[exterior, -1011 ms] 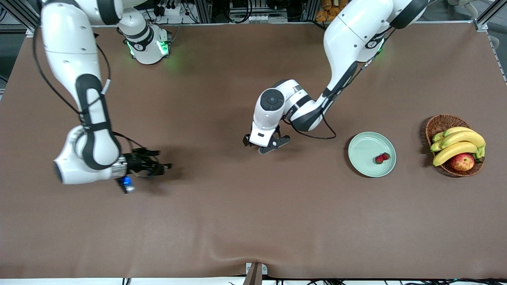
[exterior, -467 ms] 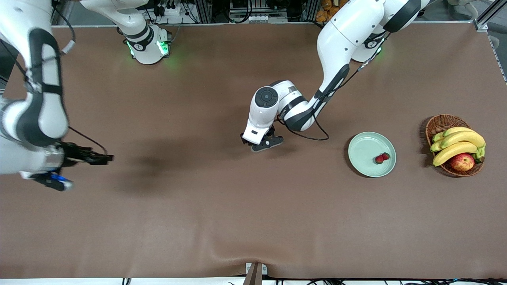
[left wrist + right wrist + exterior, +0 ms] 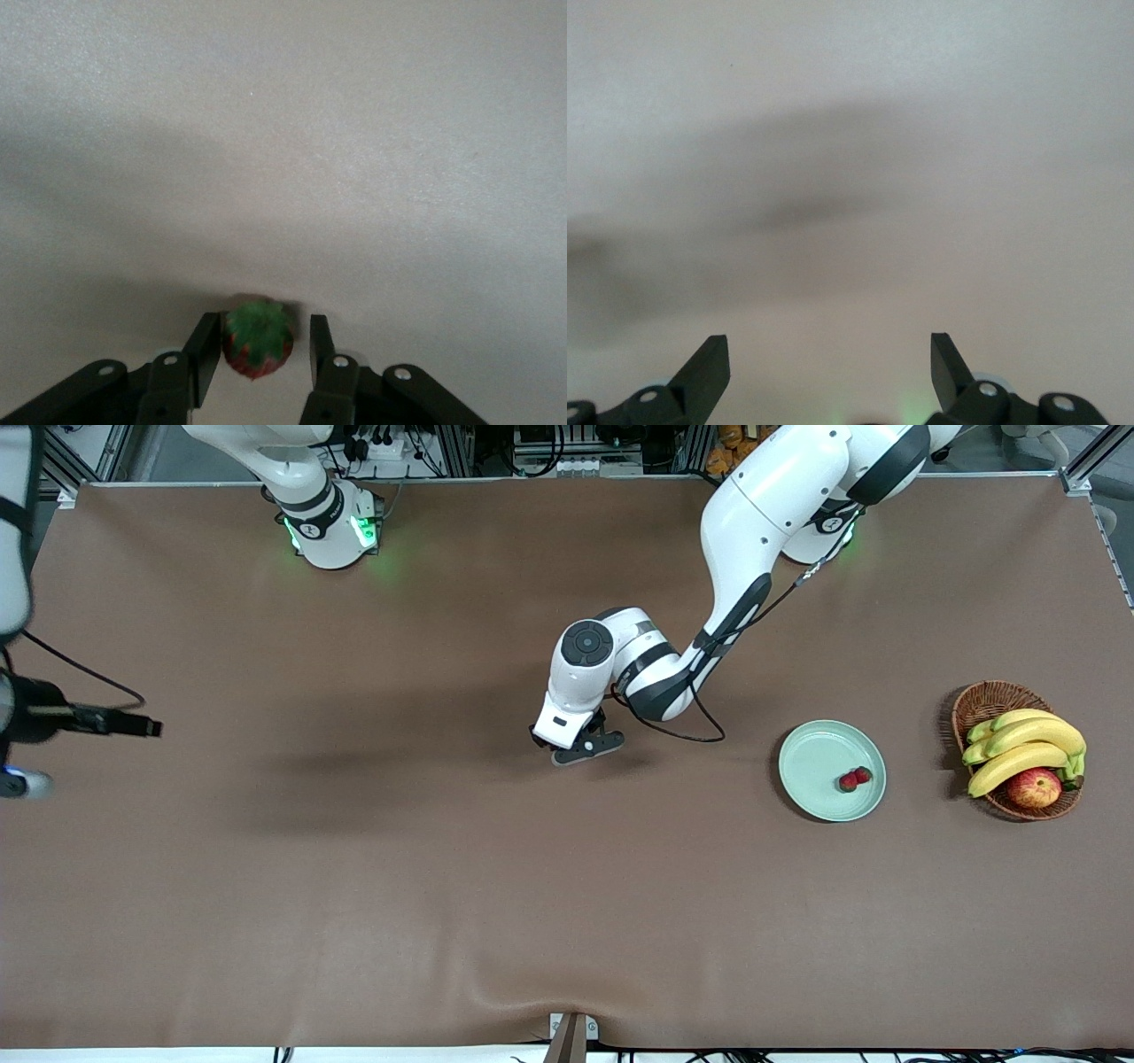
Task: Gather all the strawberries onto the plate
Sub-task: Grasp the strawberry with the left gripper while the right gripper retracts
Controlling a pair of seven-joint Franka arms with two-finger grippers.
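The pale mint-green plate (image 3: 811, 757) lies toward the left arm's end of the table and holds two red strawberries (image 3: 849, 782), (image 3: 862, 774). My left gripper (image 3: 574, 747) is low over the middle of the table. In the left wrist view a third strawberry (image 3: 256, 338), green cap up, sits between its open fingers (image 3: 205, 354). It touches one finger and a gap is left to the other. This berry is hidden under the hand in the front view. My right gripper (image 3: 152, 728) is at the right arm's end of the table, open and empty (image 3: 830, 354).
A brown wicker basket (image 3: 985, 700) with bananas (image 3: 1028, 746) and a red apple (image 3: 1034, 787) stands beside the plate, at the left arm's end. A small grey fitting (image 3: 571, 1036) sits at the table's edge nearest the camera.
My right arm has swung away toward its end of the table, now mostly out of view. My left gripper has shifted a little toward the right arm's end.
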